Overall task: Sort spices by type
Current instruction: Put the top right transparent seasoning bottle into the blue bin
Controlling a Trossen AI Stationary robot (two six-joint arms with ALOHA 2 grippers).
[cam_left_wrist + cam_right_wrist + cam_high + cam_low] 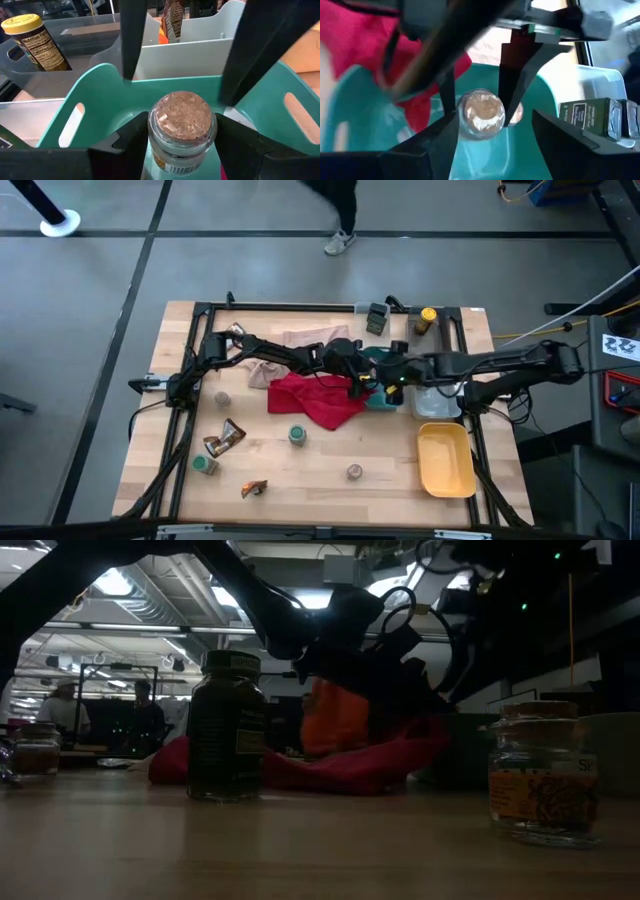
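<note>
My left gripper (182, 137) reaches in from the table's left and is shut on a small clear jar with a cork-coloured lid (182, 112), over the teal tray (95, 95). In the high view the two grippers meet at that tray (385, 400). My right gripper (494, 122) comes from the right and is open. Its fingers (132, 40) stand wide on either side of the jar (480, 112), and I see no hold. More jars (297, 436) (354, 471) (205, 464) and sachets (228, 438) (254, 488) lie on the near table. My left gripper pinches the jar by its glass body just under the lid (159, 152), one finger on each side. The fingers (512, 95) come down at a slant from the table's left. The jar stays upright, lid up, over the teal tray's floor. Whether its base rests there is hidden.
A red cloth (315, 398) drapes over the teal tray's left end, with a beige cloth (300, 345) behind it. The yellow-capped bottle (30, 40) stands in a grey tray at the far edge, beside dark boxes (592, 117). A clear tray (200, 40) holds a sachet. A yellow tray (445, 460) lies near right.
</note>
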